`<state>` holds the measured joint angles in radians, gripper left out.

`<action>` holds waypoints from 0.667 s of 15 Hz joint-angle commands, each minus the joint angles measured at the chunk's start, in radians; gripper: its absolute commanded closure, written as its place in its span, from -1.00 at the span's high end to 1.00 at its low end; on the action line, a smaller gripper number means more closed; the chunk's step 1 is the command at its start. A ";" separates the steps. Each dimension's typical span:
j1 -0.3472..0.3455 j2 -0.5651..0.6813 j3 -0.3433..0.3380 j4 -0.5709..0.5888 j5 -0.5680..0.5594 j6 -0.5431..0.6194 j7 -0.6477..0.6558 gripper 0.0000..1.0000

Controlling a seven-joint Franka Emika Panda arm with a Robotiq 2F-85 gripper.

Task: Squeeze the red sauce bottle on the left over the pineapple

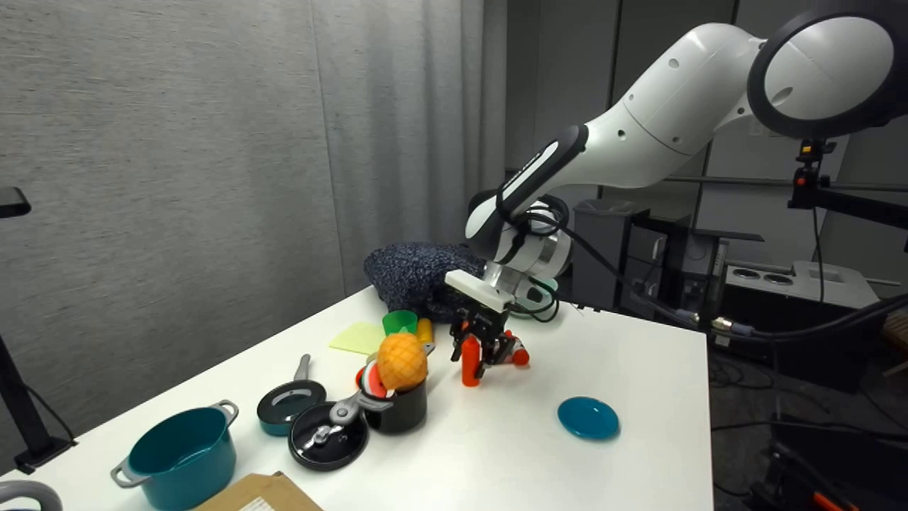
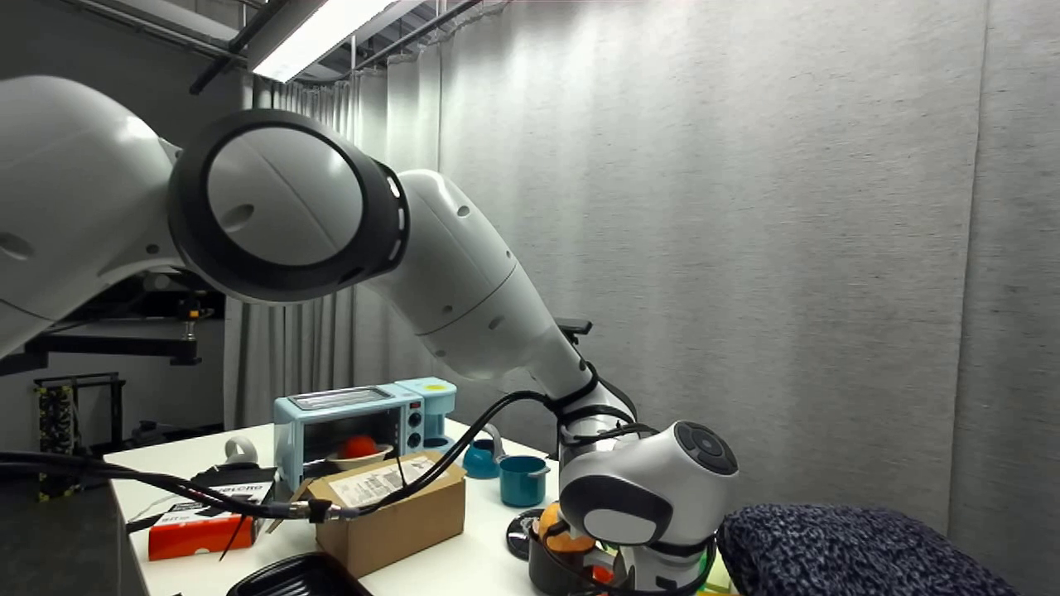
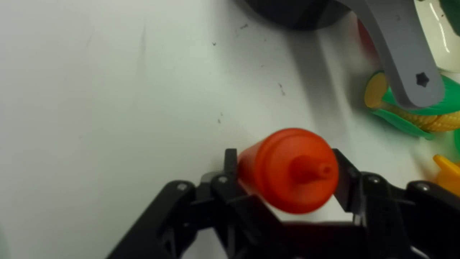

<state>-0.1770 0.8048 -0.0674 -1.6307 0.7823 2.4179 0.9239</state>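
Where the bottle (image 1: 471,365) is: pretty much upright, right near the pot (image 1: 406,413)
Hand (image 3: 285,162): closing on the bottle, both sides
Pineapple (image 1: 401,360): poking up outta that pot

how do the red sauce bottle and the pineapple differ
Shape: the red sauce bottle is slim, smooth and narrow-tipped; the pineapple is rounded with crosshatched skin.
Size: the pineapple looks wider than the bottle.
Colour: the bottle is red, the pineapple yellow-orange.
Place: the end effector straddles the upright bottle, while the pineapple sits at the mouth of the black pot.
Both are warm-coloured.
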 commanded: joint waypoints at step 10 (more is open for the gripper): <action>0.062 -0.046 -0.090 0.002 -0.191 -0.020 0.079 -0.91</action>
<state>-0.1609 0.7917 -0.1154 -1.6251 0.6671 2.4138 0.9378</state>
